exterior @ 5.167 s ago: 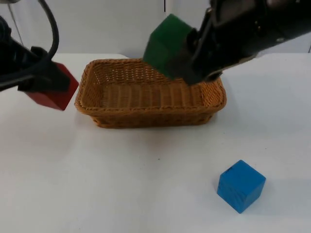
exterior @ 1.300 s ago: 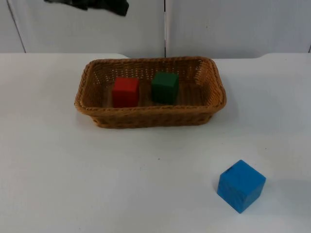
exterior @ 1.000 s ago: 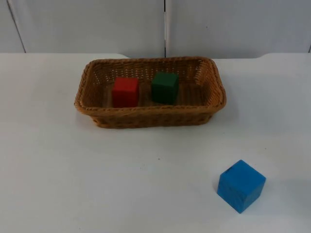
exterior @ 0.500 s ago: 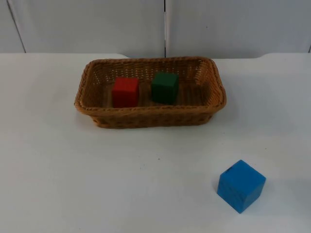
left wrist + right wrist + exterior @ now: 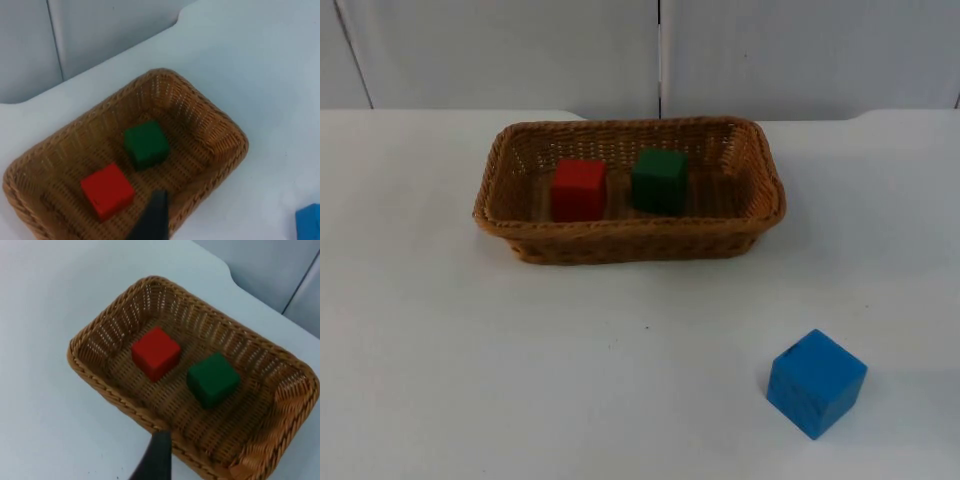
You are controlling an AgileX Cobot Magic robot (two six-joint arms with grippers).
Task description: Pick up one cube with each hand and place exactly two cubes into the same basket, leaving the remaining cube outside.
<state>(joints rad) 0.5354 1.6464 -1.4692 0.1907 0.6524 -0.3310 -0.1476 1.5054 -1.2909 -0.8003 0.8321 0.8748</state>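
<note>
A woven basket (image 5: 220, 131) on the white table (image 5: 260, 60) holds a green cube (image 5: 146, 144) with a red cube (image 5: 107, 190) at its eight o'clock; apparently a blue cube (image 5: 308, 221) lies outside.

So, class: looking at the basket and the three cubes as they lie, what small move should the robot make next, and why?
Probably none beyond parking both arms. The red cube and green cube already sit side by side in the wicker basket, and the blue cube rests outside on the white table. Exactly two are in, so touching anything risks undoing it.
</note>
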